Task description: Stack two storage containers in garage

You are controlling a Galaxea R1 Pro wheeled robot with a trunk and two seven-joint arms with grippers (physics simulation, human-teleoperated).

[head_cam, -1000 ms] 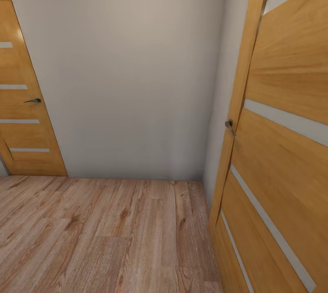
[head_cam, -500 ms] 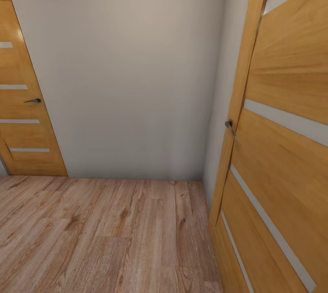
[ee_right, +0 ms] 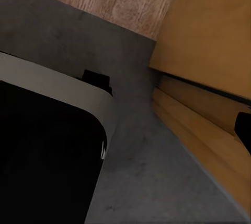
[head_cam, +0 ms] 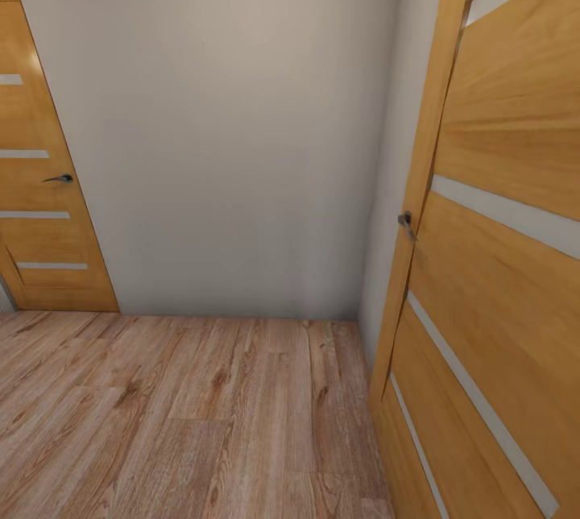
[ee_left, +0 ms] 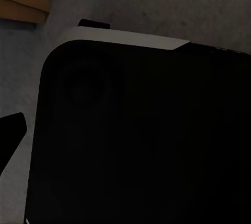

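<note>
While the head view looks into a corner of pale wall (head_cam: 242, 140) over light wood-plank floor (head_cam: 185, 414), nothing in it differs from the pictures of half a second and a second ago: the framing, the doors and the planks all sit exactly as they did, so the robot appears to be standing still rather than rolling on. An orange wooden door with pale stripes (head_cam: 499, 261) fills the right side, ajar or edge-on, with its small metal handle (head_cam: 406, 222) near the frame; a second matching door (head_cam: 40, 180) stands closed at the far left with its own lever (head_cam: 60, 178). The two storage containers are not to be seen in any view, so where they lie cannot be told from here. In the left wrist view a dark rounded robot body panel (ee_left: 141, 140) sits over grey flooring, with a sliver of orange wood beyond; in the right wrist view a similar dark panel with a pale rim (ee_right: 47, 145) lies beside grey floor (ee_right: 151, 182) and the foot of an orange door (ee_right: 209, 51). Whether either tool is apart or together cannot be told. My reading is that the robot is paused in transit at a doorway, with the carrying work neither advanced nor lost in this pause.
</note>
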